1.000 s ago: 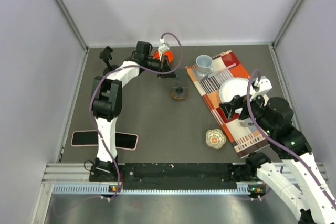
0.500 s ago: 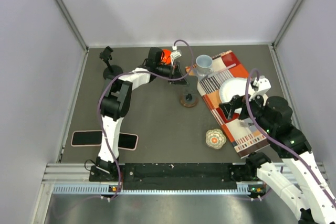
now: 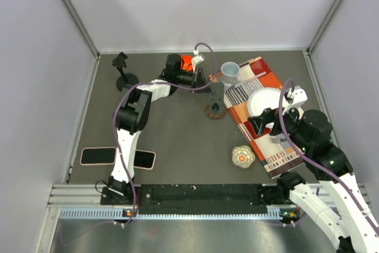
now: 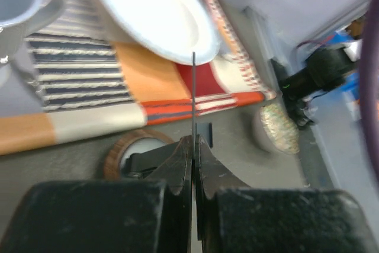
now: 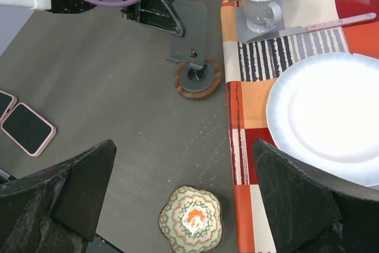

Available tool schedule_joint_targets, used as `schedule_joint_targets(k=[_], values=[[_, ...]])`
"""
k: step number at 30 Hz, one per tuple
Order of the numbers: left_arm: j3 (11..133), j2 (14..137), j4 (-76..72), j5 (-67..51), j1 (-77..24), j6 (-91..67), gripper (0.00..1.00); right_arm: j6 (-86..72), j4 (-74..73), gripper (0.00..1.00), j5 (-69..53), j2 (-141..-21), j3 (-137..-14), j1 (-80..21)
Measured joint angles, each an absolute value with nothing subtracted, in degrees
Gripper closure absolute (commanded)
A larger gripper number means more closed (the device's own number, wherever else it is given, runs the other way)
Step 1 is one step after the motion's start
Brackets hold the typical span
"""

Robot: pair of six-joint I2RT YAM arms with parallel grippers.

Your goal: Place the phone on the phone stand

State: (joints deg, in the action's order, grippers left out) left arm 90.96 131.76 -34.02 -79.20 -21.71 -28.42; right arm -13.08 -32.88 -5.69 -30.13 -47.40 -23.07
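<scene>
The phone stand [image 3: 215, 109] has a round wooden base and a thin grey plate; it stands just left of the placemat. My left gripper [image 3: 208, 81] is shut on the plate's edge, seen as a thin line between the jaws in the left wrist view [image 4: 193, 99], with the base [image 4: 127, 152] below. The stand also shows in the right wrist view [image 5: 197, 77]. Two phones lie at the near left: both black-screened [image 3: 98, 156] and pink-cased, also in the right wrist view [image 5: 26, 127]. My right gripper [image 3: 267, 124] is open and empty above the placemat's left edge.
A striped placemat [image 3: 260, 140] on the right carries a white plate [image 3: 265, 101], a grey cup [image 3: 230, 71] and a knife [image 5: 331, 23]. A patterned bowl [image 3: 243, 156] sits near front. An orange object [image 3: 187, 61] and a black stand [image 3: 122, 68] are at the back.
My left gripper has swung right from the back middle toward the placemat, taking the phone stand with it. The right arm has not moved.
</scene>
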Motion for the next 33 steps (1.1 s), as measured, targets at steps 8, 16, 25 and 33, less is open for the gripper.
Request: schedule_joint_targets(k=[8,16,25,33], values=[[92.9,129.2,-6.4,-73.6,-21.1,-3.4,1.00,-13.1,-33.1,0.01,-5.7,-30.1,-47.4,-23.1],[94.9,128.9,-0.1,-73.5,-20.6,1.1,1.00,-13.1,-33.1,0.01,-5.7,-30.1,-47.4,-23.1],[105.8,131.9,10.9,-72.1,-17.7,8.1,1.00,-13.1,-34.0,0.01,-5.7,-30.1,-47.4,-23.1],[109.1,134.7,15.4,-72.6,-16.3,9.7,1.00,-13.1,-34.2,0.01,-5.7,-30.1,-47.4,-23.1]])
